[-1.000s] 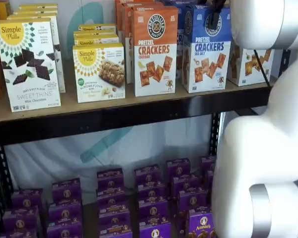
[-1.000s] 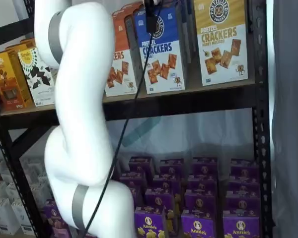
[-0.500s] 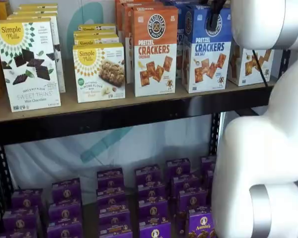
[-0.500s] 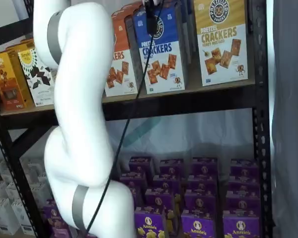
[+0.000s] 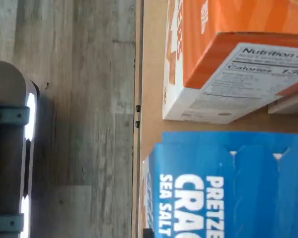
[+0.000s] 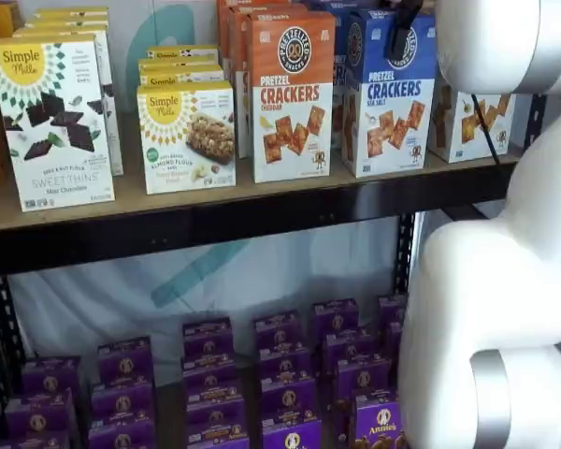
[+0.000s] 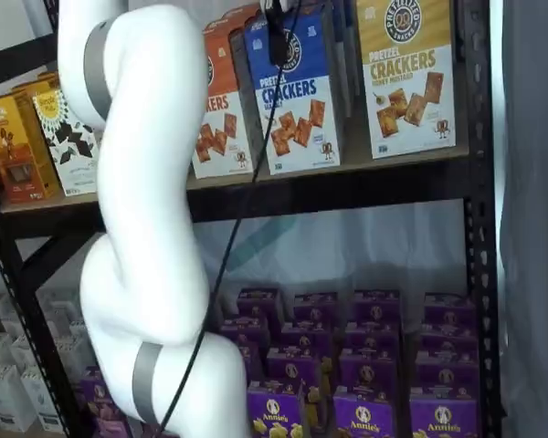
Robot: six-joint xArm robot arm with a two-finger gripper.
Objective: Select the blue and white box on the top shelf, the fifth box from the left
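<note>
The blue and white box stands upright on the top shelf in both shelf views (image 6: pixel 388 103) (image 7: pixel 299 100), between an orange-topped cheddar carton (image 6: pixel 292 94) and a yellow-topped carton (image 7: pixel 406 73). The top shelf is a tan board with a black front beam (image 6: pixel 243 220) (image 7: pixel 347 187). My gripper shows only as black fingers hanging from the view's top edge in front of the box's blue upper part (image 6: pixel 401 33) (image 7: pixel 279 38). No gap or grasp can be made out. The wrist view looks down on the blue box's top (image 5: pixel 223 188) and the orange carton (image 5: pixel 228 59).
Simple Mills boxes (image 6: pixel 51 122) (image 6: pixel 187 136) stand further left on the shelf. Small purple boxes (image 6: pixel 215 374) (image 7: pixel 365 365) fill the lower level. My white arm (image 6: pixel 505 262) (image 7: pixel 146 228) stands in front of the shelves. A black upright (image 7: pixel 479 182) is at the right.
The arm has shifted only slightly. The black fingers stay in front of the blue box's upper part, and the box has not moved.
</note>
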